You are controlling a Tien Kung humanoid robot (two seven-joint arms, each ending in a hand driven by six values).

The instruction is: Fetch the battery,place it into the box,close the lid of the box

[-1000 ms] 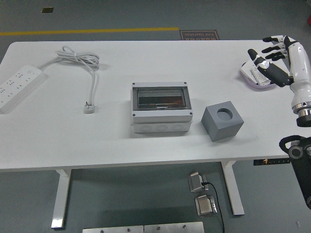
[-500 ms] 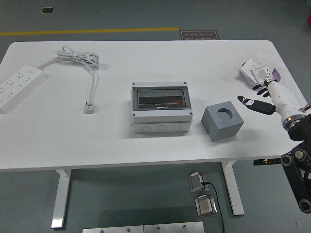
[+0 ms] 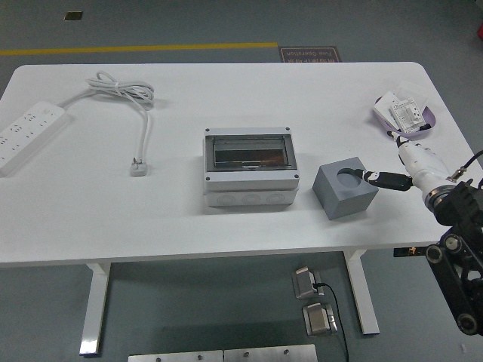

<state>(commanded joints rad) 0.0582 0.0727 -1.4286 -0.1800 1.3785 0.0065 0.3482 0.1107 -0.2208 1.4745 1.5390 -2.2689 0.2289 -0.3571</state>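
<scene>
A grey junction box (image 3: 250, 167) with a smoky clear lid lies shut at the table's middle. Right of it stands a grey cube (image 3: 345, 188) with a round hole in its top. At the far right a purple tray (image 3: 383, 121) holds a white printed pack (image 3: 405, 113); I cannot tell if that is the battery. My right hand (image 3: 379, 179) comes in low from the right edge, open and holding nothing. Its black thumb points left over the cube's top, its tip at the hole. The left arm is out of view.
A white power strip (image 3: 26, 134) lies at the far left, and its coiled cord (image 3: 124, 92) ends in a plug (image 3: 139, 166) left of the box. The table's near edge (image 3: 226, 255) runs along the bottom, close to the cube.
My right hand has swung down from beside the purple tray toward the near right, then reached left until its thumb tip is at the grey cube. Nothing else has moved.
</scene>
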